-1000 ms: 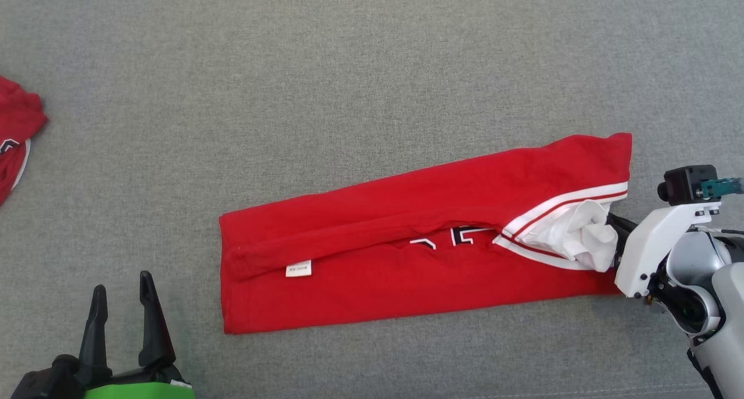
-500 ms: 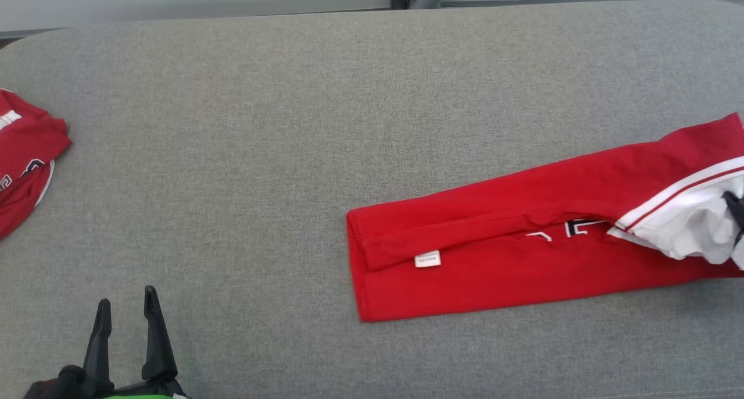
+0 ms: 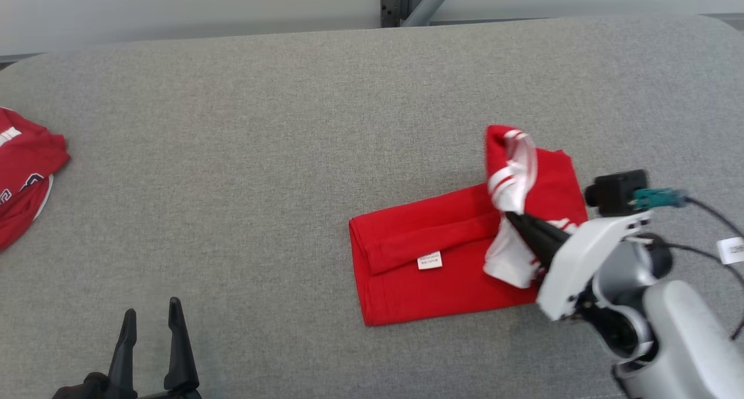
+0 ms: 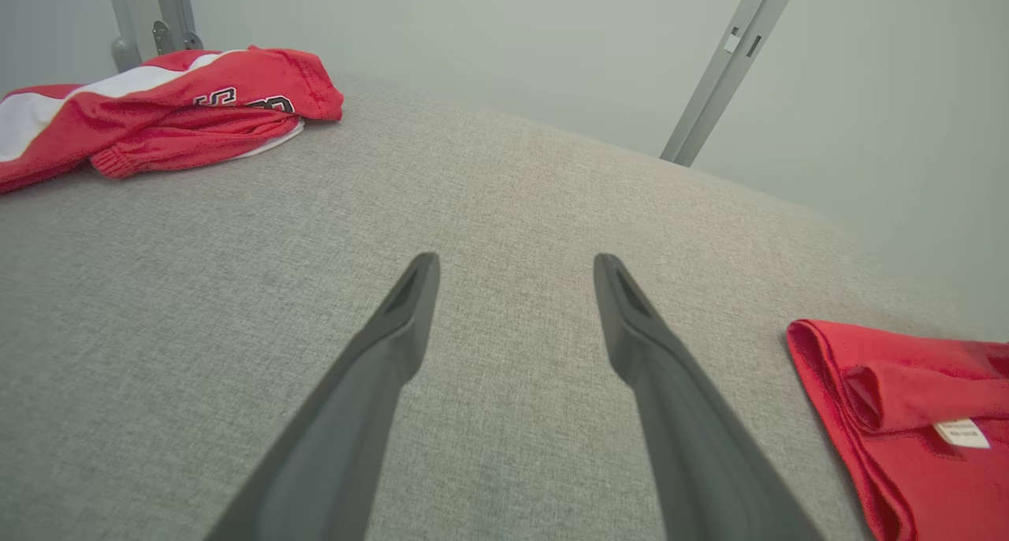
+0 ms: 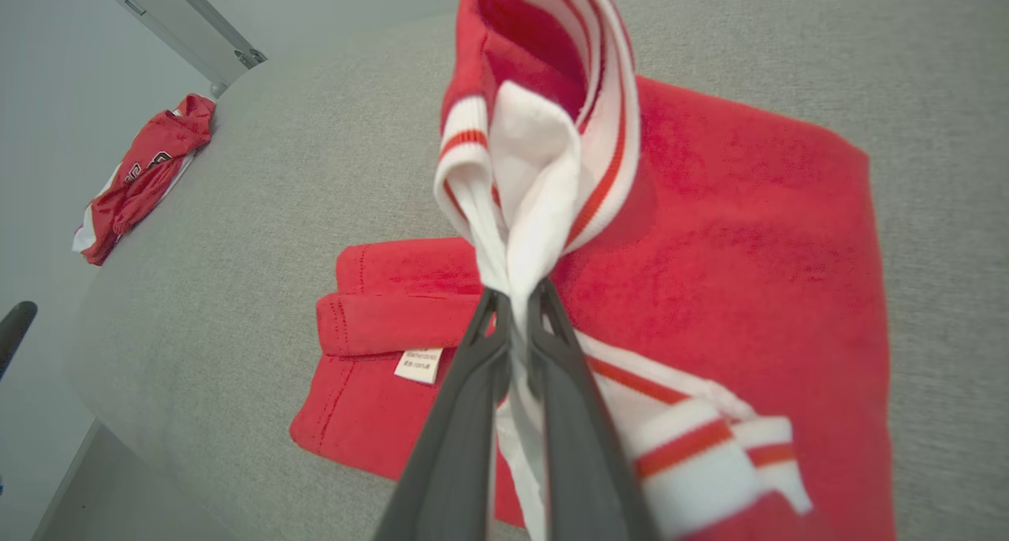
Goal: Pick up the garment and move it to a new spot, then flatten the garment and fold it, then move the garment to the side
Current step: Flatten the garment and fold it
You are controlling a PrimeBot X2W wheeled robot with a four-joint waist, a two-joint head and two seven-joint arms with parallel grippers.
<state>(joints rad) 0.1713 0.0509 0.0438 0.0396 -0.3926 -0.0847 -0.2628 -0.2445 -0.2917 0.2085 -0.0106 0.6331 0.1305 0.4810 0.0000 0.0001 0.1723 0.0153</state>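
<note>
Mid-fold, I'd say: right gripper point(image 3: 510, 217) pinches the garment's point(image 3: 430, 239) striped end, lifted over the flat half; left gripper point(image 3: 151, 309) wide, idle at 7 o'clock; lay-down and side move remain.

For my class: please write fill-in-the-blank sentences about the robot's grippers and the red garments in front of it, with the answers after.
1. The right gripper is shut on the garment, at its red-and-____ striped edge.
2. The left gripper has its jaws ____ and holds nothing.
3. In the head view, a second garment lies at the far ____.
4. Both garments lie on a ____ surface.
Answers: white; open; left; grey.
</note>
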